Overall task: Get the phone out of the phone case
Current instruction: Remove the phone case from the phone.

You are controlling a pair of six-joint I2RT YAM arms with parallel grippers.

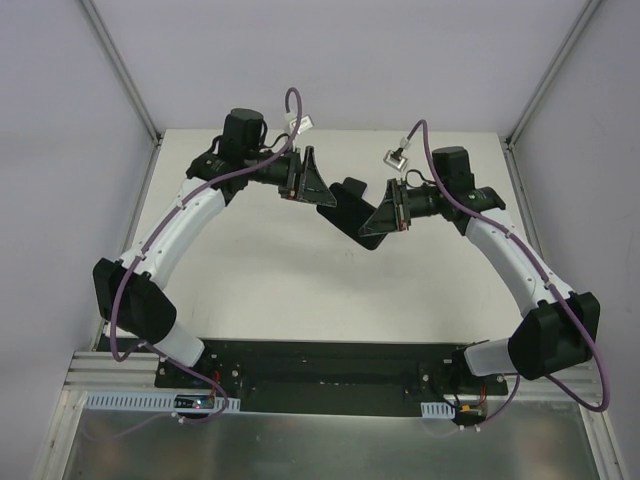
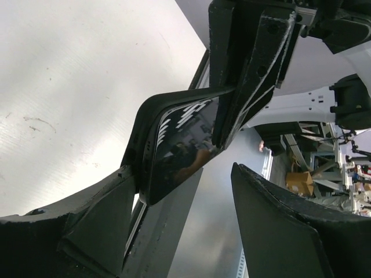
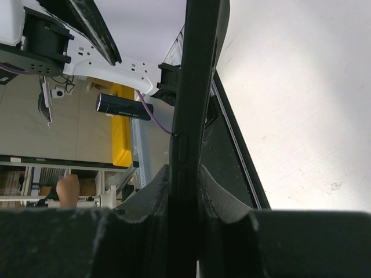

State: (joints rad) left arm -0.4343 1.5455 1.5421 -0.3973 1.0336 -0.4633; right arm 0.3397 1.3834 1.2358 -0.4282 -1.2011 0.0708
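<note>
A black phone in its black phone case hangs in the air above the middle of the table, between the two grippers. My right gripper is shut on the case's side, seen edge-on with its buttons between the two fingers. My left gripper is open. In the left wrist view the phone's glossy screen sits inside the case's rim. Its lower corner lies against the left finger, and the right finger stands well apart from it.
The white table lies below the phone. Grey frame posts rise at the back corners. A black base plate runs along the near edge between the arm bases. Purple cables loop over both wrists.
</note>
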